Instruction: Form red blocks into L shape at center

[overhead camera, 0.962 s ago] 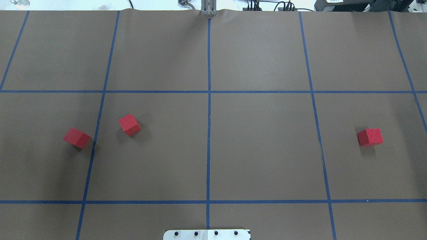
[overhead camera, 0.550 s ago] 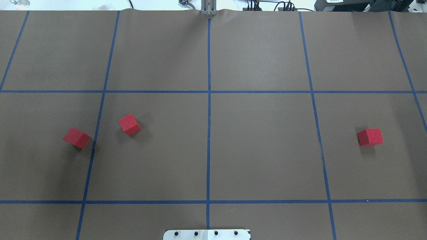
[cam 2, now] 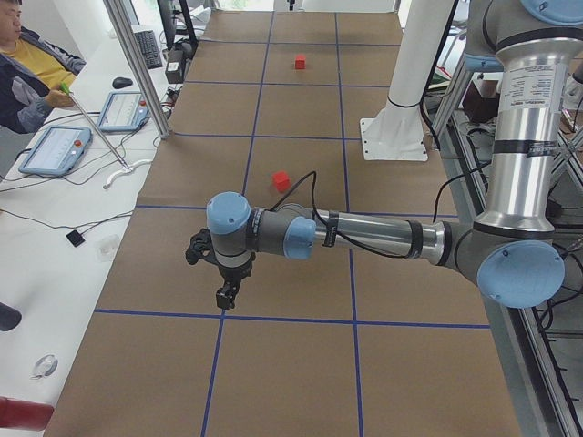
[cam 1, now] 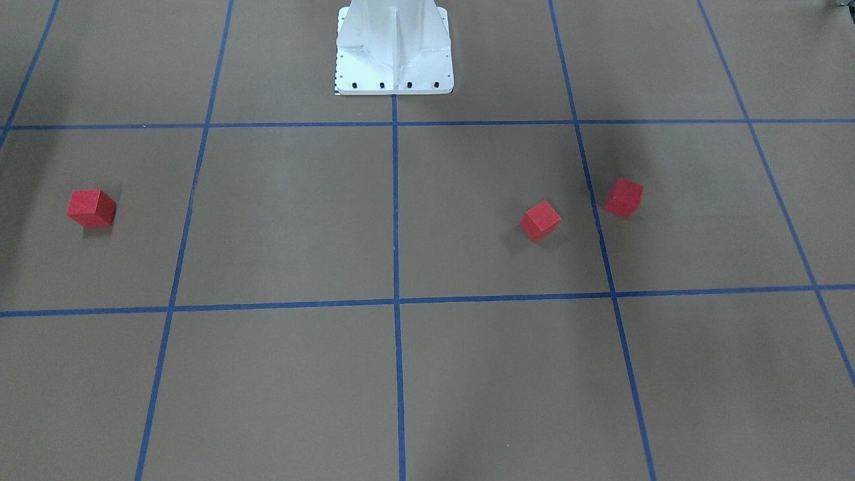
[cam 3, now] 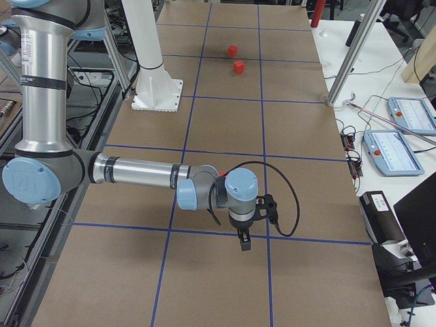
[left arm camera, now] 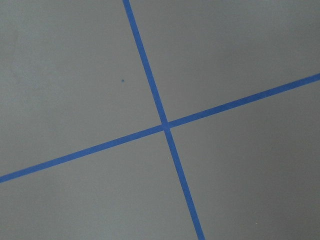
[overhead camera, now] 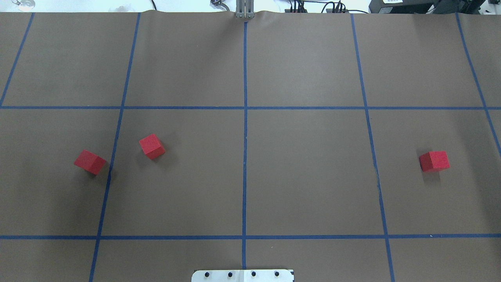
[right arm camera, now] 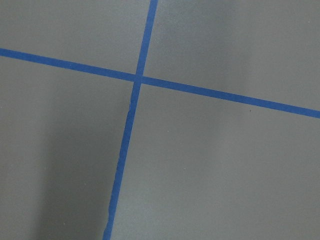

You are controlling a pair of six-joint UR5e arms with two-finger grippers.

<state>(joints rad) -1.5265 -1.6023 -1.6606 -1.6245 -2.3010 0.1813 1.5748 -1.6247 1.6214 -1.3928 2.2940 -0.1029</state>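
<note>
Three red blocks lie apart on the brown paper. In the overhead view two are at the left [overhead camera: 90, 162] [overhead camera: 152, 146] and one is at the far right [overhead camera: 434, 161]. The front view shows them mirrored [cam 1: 624, 197] [cam 1: 540, 220] [cam 1: 91, 208]. The center [overhead camera: 274, 172], split by a vertical blue tape line, holds no block. My left gripper [cam 2: 225, 296] shows only in the exterior left view, hanging above a tape line; my right gripper [cam 3: 244, 243] shows only in the exterior right view. I cannot tell whether either is open or shut. Both wrist views show only tape crossings.
The robot's white base [cam 1: 394, 47] stands at the table's near middle edge. Blue tape lines [overhead camera: 244, 107] split the paper into large squares. An operator [cam 2: 27, 64] sits at a side desk with tablets [cam 2: 55, 150]; cables and equipment [overhead camera: 411, 6] lie beyond the far edge.
</note>
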